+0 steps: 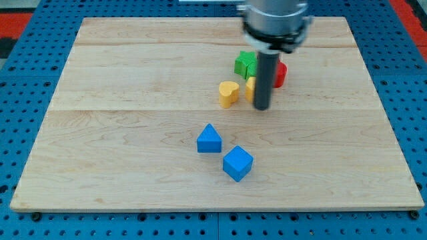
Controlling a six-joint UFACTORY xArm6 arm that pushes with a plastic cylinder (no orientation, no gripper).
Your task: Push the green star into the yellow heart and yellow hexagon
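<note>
The green star [245,64] lies at the view's upper middle, just left of the rod. The yellow heart [228,93] sits just below and left of it. The yellow hexagon [250,87] shows only as a sliver, mostly hidden behind the rod, right of the heart and touching or nearly touching the star. My tip [262,107] is right of the heart and below the star, in front of the hexagon.
A red block [280,73] peeks out to the right of the rod. A blue triangular block [209,139] and a blue cube [237,163] lie lower in the middle of the wooden board [120,133].
</note>
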